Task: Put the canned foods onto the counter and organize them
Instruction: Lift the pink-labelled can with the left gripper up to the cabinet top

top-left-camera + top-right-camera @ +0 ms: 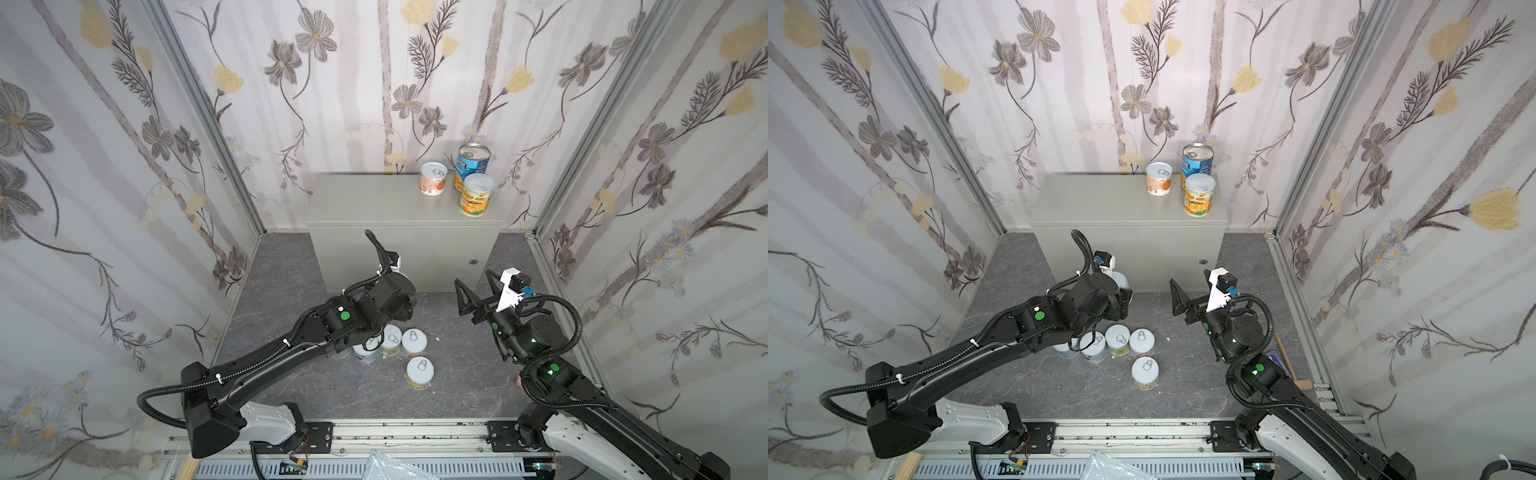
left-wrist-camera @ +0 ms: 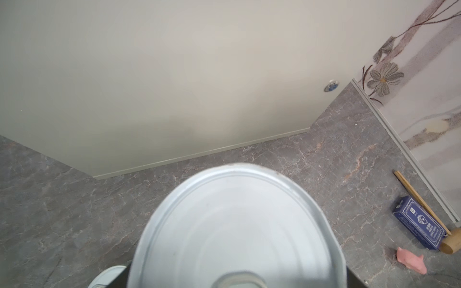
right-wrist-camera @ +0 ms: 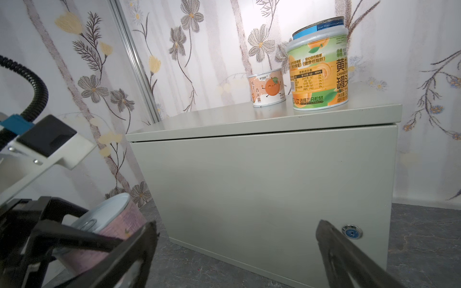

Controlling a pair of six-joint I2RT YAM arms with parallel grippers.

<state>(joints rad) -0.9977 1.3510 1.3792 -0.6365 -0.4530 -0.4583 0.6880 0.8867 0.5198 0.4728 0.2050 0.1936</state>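
Can (image 3: 117, 222) hangs gripped below counter's (image 3: 224, 119) clear front edge.

The worktop (image 1: 374, 199) is standing on the floor (image 1: 449, 395), its back against the rear wall. Three cans are sitting at its right rear corner: a tall can (image 1: 473, 160) in the corner itself, a capped can (image 1: 477, 195) just before it along the right edge, and a short can (image 1: 433, 178) just left of the tall one, by the rear edge.

On the floor before the worktop's front face, four cans (image 1: 1118, 338) are standing in a close row, its left end lying under the left arm. A lone can (image 1: 1145, 372) is standing just before the row's right end.

The left end effector (image 1: 1121, 297) is gripping a tilted can (image 3: 109, 224) between the row and the front face's left half. The right end effector (image 1: 473, 278), jaws apart, is hanging before the right half, near the lock (image 1: 473, 261).
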